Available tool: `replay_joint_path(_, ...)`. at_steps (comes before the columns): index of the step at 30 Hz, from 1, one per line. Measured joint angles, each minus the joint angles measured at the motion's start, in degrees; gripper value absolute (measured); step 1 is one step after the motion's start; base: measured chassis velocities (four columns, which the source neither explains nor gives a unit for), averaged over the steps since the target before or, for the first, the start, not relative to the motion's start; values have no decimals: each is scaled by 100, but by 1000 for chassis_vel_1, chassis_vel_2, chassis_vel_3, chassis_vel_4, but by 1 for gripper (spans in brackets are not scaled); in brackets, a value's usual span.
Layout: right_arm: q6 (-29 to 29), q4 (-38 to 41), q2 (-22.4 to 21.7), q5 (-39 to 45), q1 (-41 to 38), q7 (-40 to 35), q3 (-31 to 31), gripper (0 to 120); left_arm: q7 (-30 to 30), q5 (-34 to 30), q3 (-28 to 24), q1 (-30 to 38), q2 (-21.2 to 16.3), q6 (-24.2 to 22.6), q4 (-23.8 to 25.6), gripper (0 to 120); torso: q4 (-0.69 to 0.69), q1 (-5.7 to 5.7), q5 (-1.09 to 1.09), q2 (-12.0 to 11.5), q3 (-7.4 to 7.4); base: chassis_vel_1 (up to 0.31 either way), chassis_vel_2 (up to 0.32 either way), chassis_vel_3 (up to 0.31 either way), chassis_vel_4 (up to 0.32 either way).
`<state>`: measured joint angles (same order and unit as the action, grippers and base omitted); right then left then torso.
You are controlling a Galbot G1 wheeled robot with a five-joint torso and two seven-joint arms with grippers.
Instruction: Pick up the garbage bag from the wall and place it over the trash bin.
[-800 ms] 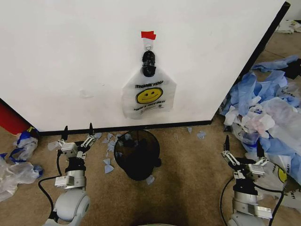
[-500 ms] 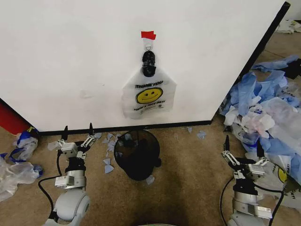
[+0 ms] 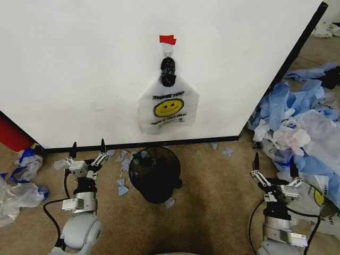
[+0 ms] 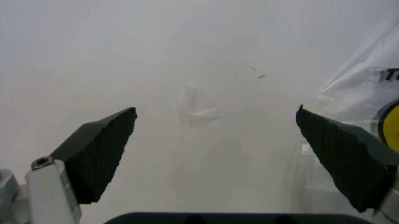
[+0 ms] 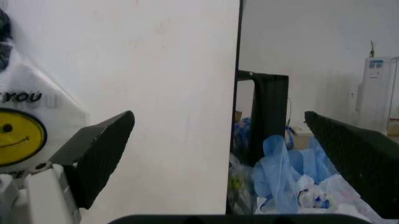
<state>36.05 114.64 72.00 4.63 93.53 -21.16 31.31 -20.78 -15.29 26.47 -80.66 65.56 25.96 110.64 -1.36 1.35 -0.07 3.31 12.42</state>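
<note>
The garbage bag (image 3: 168,109), translucent white with a yellow smiley face, hangs from a hook under red tape (image 3: 167,39) on the white wall (image 3: 79,64). Its edge also shows in the left wrist view (image 4: 367,98) and in the right wrist view (image 5: 28,126). Directly below stands the black mesh trash bin (image 3: 155,173) on the floor. My left gripper (image 3: 87,148) is open, at the left of the bin, fingers pointing up. To the bin's right, my right gripper (image 3: 274,161) is open as well. Both are about level with the bag and hold nothing.
A black baseboard (image 3: 138,144) runs along the wall's foot. Scraps of blue and white plastic (image 3: 123,159) litter the floor around the bin. A big heap of blue and white bags (image 3: 305,122) lies at the right, more bags (image 3: 21,180) at the left.
</note>
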Motion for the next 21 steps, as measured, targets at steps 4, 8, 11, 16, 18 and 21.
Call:
replay_joint_path(4, 0, 0, 0, 0, 0, 0, 0, 100, 0, 0, 0, 0, 0, 0, 0, 100, 0, 0, 0, 0, 0, 0, 0, 0, 0)
replay_joint_path(8, 0, 0, 0, 0, 0, 0, 0, 100, 0, 0, 0, 0, 0, 0, 0, 100, 0, 0, 0, 0, 0, 0, 0, 0, 0)
replay_joint_path(11, 0, 0, 0, 0, 0, 0, 0, 100, 0, 0, 0, 0, 0, 0, 0, 100, 0, 0, 0, 0, 0, 0, 0, 0, 0)
replay_joint_path(16, 0, 0, 0, 0, 0, 0, 0, 100, 0, 0, 0, 0, 0, 0, 0, 100, 0, 0, 0, 0, 0, 0, 0, 0, 0)
replay_joint_path(18, 0, 0, 0, 0, 0, 0, 0, 100, 0, 0, 0, 0, 0, 0, 0, 100, 0, 0, 0, 0, 0, 0, 0, 0, 0)
replay_joint_path(21, 0, 0, 0, 0, 0, 0, 0, 100, 0, 0, 0, 0, 0, 0, 0, 100, 0, 0, 0, 0, 0, 0, 0, 0, 0)
